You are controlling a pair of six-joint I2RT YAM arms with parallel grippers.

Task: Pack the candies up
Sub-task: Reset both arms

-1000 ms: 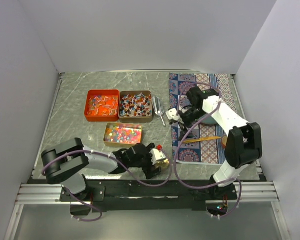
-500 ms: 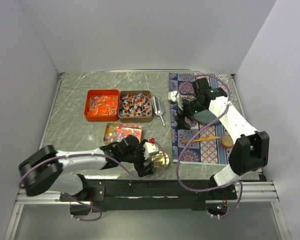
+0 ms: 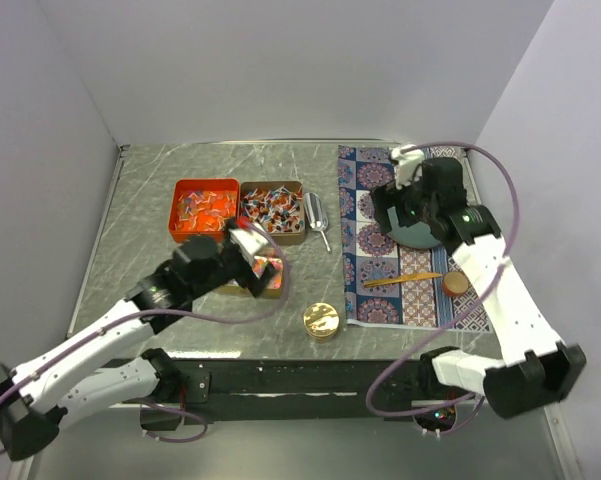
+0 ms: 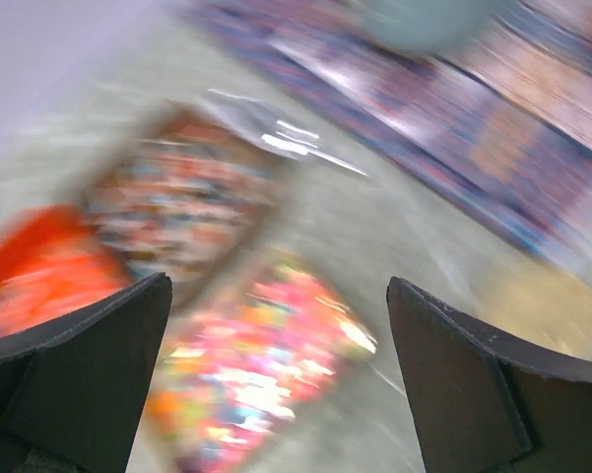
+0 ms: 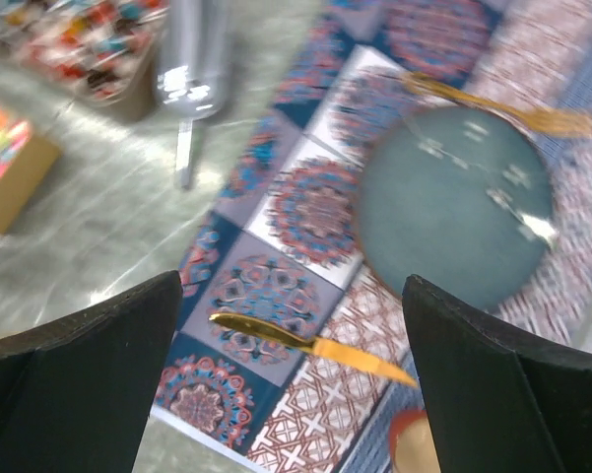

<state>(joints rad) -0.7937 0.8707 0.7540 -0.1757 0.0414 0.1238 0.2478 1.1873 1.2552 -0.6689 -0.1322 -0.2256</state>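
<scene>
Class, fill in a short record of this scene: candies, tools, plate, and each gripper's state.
Candies: wrapped pieces in orange tray and brown tray; bead candies nearer the arms
Tools: silver scoop beside brown tray; gold knife on patterned mat
Plate: teal plate on mat
Left gripper: open, holding nothing, over bead candies
Right gripper: open, holding nothing, over mat

The candies [image 3: 271, 208] fill three open tins [image 3: 204, 238]: orange-red wrapped pieces, red-white-blue wrapped pieces, and multicoloured beads [image 4: 266, 365].

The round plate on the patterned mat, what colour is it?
The round plate is plain teal, a dull blue-green, seen best in the right wrist view.
</scene>
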